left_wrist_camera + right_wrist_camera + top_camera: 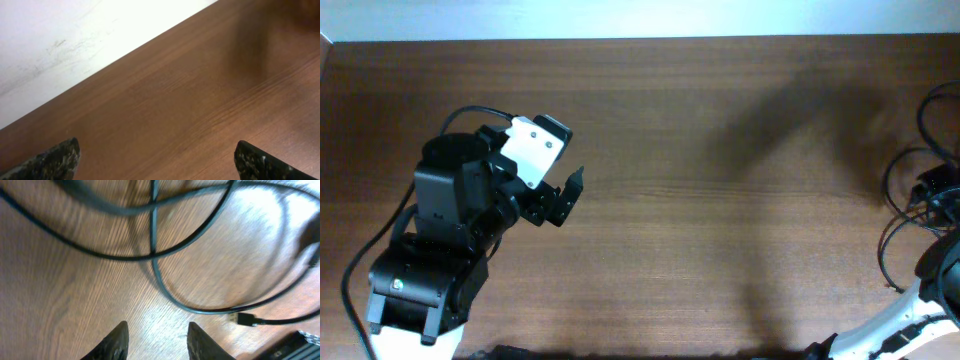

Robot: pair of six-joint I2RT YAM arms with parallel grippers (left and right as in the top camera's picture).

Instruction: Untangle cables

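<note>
The cables (910,190) are thin black cords looping together at the table's far right edge, partly under my right arm. In the right wrist view they (165,280) cross and loop over the wood, and a small black plug (245,319) lies just right of my fingers. My right gripper (157,340) is open and empty, close above the table, just short of the nearest loop. My left gripper (565,195) is open and empty at the left of the table, far from the cables; its wide-apart fingertips (157,160) show only bare wood between them.
The brown wooden table (700,150) runs to a white wall at the back (75,45). The left arm's base and its thick black wire (380,250) stand at the front left. The right arm's white link (900,320) is at the front right corner.
</note>
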